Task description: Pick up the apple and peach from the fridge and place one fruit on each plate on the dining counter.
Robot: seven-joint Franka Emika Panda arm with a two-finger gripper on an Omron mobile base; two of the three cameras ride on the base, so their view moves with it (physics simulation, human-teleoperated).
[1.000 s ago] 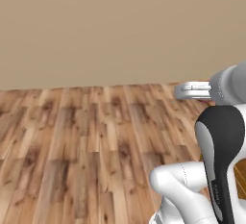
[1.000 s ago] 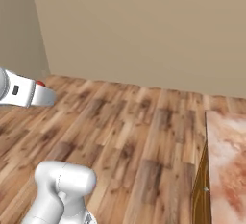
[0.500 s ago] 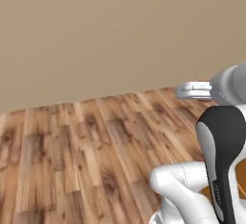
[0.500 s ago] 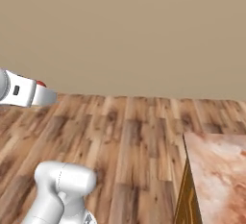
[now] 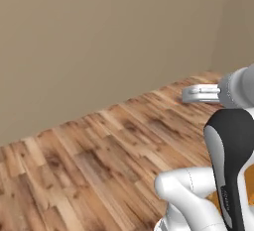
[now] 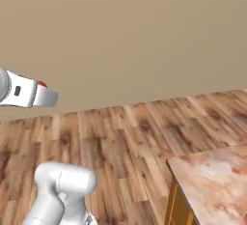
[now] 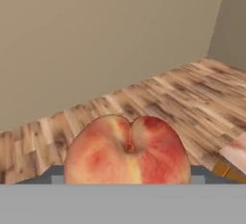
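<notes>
The tool (image 7: 126,182) grips the peach (image 7: 127,150) (blushed red and yellow) above wooden floor (image 7: 158,100) — tan wall (image 7: 96,35) beyond.

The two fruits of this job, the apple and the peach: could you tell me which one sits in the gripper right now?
The peach: its blushed red-and-yellow skin has a cleft and a stem dimple, which an apple lacks.

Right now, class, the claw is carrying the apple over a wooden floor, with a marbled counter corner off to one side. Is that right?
Not quite. The fruit in the claw is the peach, not the apple: the hand view shows its cleft and yellow-red blush. The wooden floor and marbled counter corner are right.
</notes>
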